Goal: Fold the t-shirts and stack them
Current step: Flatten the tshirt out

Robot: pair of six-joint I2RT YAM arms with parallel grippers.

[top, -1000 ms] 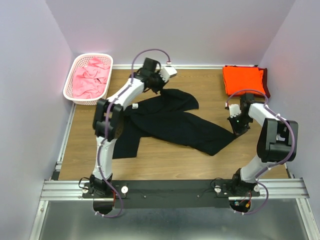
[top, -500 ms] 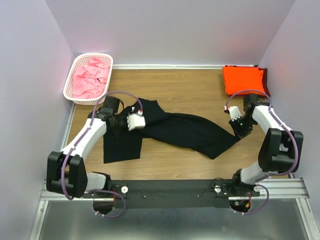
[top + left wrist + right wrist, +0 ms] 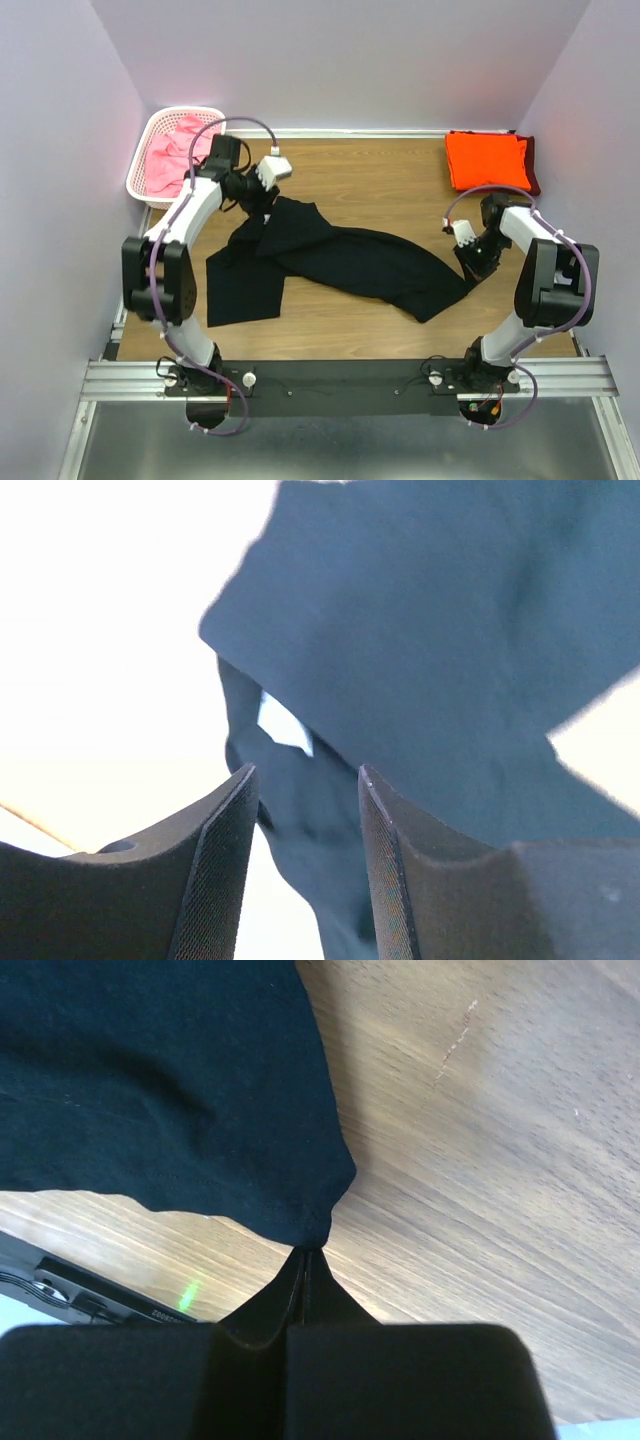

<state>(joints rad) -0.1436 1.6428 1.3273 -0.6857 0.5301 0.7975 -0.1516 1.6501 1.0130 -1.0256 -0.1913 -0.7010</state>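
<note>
Top external view: the black t-shirt (image 3: pixel 350 260) lies crumpled and twisted across the middle of the wooden table (image 3: pixel 380 175), reaching from my left side to my right. My left gripper (image 3: pixel 260 194) hangs over its far left corner, near the white basket (image 3: pixel 135 182) that holds the pink t-shirts (image 3: pixel 168 160). My right gripper (image 3: pixel 470 264) sits at the shirt's right tip. A folded orange t-shirt (image 3: pixel 487 160) rests in the far right corner on a dark maroon t-shirt (image 3: pixel 534 160), of which only an edge shows. Left wrist view: my left fingers (image 3: pixel 225 860) stand apart, and dark cloth (image 3: pixel 430 660) lies on the table beyond them. Light shows between the cloth and one finger, so I judge it is not clamped. Right wrist view: my right fingers (image 3: pixel 300 1295) are pressed together, pinching only the very corner of the shirt's hem (image 3: pixel 180 1080) just above the wood. The likely failures, as I judge them: that thin corner could slip out under tension, the unclamped left side could drop if I lift, pulling the twisted cloth could tighten the bunching, and my left arm could nudge the basket.
</note>
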